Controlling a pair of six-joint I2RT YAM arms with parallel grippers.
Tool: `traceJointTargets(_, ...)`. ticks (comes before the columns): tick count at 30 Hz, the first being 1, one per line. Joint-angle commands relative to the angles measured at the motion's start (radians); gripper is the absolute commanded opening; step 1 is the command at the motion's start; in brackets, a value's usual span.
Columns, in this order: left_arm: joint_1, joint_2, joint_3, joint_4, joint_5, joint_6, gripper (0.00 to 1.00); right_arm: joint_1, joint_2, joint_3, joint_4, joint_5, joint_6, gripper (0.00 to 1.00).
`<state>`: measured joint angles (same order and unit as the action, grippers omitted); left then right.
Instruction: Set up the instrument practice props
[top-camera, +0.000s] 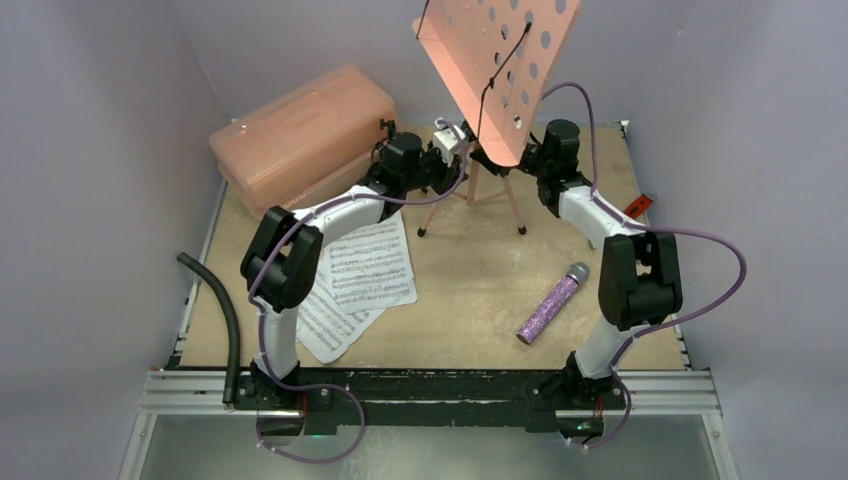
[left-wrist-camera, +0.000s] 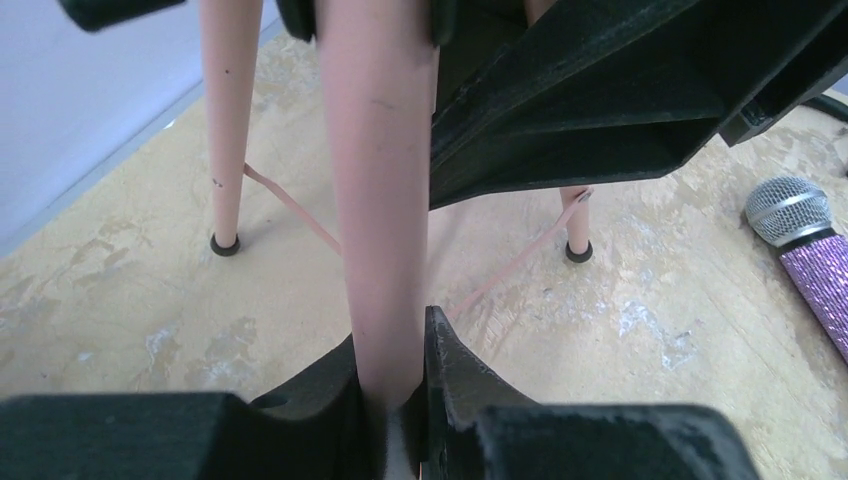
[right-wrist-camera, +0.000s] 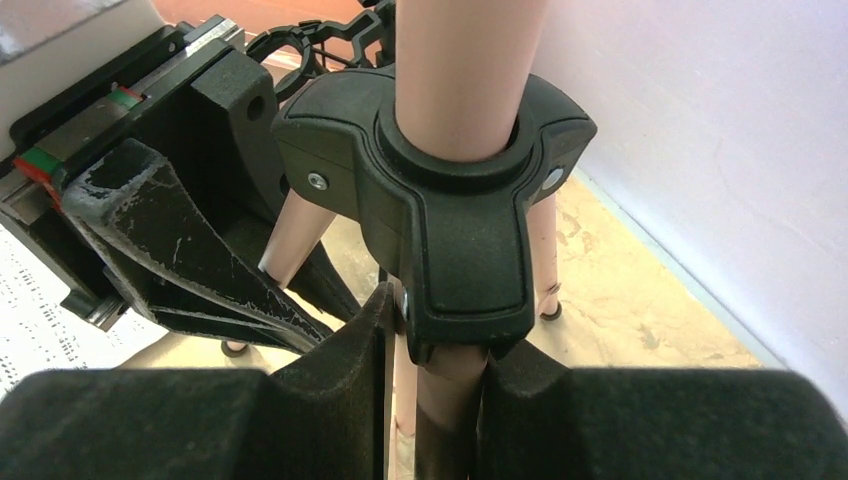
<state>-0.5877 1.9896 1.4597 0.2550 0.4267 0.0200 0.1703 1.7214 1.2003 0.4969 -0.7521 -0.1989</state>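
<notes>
White paper lies closest to the arms. The two white sheet-music pages (top-camera: 357, 280) rest flat on the wooden table (top-camera: 470, 300) on the left side, one partly on top of the other. The glittery purple microphone (top-camera: 551, 304) lies on its side to the right, well apart from them. I think both wait there because the stand has to be ready first.

Further back, in the middle, is the pink music stand (top-camera: 497, 70). Its big desk with holes leans up high, so it looks top-heavy. That may be why both arms hold it low down, one from each side. The left gripper (left-wrist-camera: 395, 375) is pinched tight on a pink tube of the stand. The right gripper (right-wrist-camera: 435, 385) is squeezed on a pink tube just under the black collar (right-wrist-camera: 450, 230) where the legs meet. Holding it there should stop it tipping.

Furthest back on the left is the big pink case (top-camera: 300, 135).

Now count: two pages, one microphone, one stand, two grippers, one case. I can count two black feet (left-wrist-camera: 225, 245) standing on the table. A third foot I cannot see.
</notes>
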Motion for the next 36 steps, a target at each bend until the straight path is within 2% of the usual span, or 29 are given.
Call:
traceJointTargets(1,-0.019,-0.092,-0.061,0.066,-0.067,-0.053,0.0,-0.009,0.04,0.066,0.002,0.053,-0.026,0.0)
traceJointTargets(7,-0.102,-0.185,-0.166,0.137,-0.31,-0.098,0.0,-0.008,0.097,0.156,0.008,0.071,0.034,0.0)
traceJointTargets(16,-0.233,-0.167,-0.169,0.132,-0.62,-0.201,0.0,-0.008,0.128,0.217,-0.037,0.111,0.108,0.26)
traceJointTargets(20,-0.242,-0.153,-0.161,0.124,-0.693,-0.284,0.0,-0.009,0.098,0.194,-0.099,0.187,0.123,0.45)
traceJointTargets(25,-0.256,-0.133,-0.131,0.108,-0.756,-0.307,0.0,-0.009,0.04,0.134,-0.119,0.251,0.168,0.55)
traceJointTargets(35,-0.289,-0.081,-0.044,0.021,-0.852,-0.337,0.0,-0.009,-0.046,0.078,-0.205,0.409,0.191,0.6)
traceJointTargets(36,-0.293,-0.076,-0.032,0.009,-0.869,-0.341,0.0,-0.009,-0.058,0.069,-0.202,0.415,0.205,0.64)
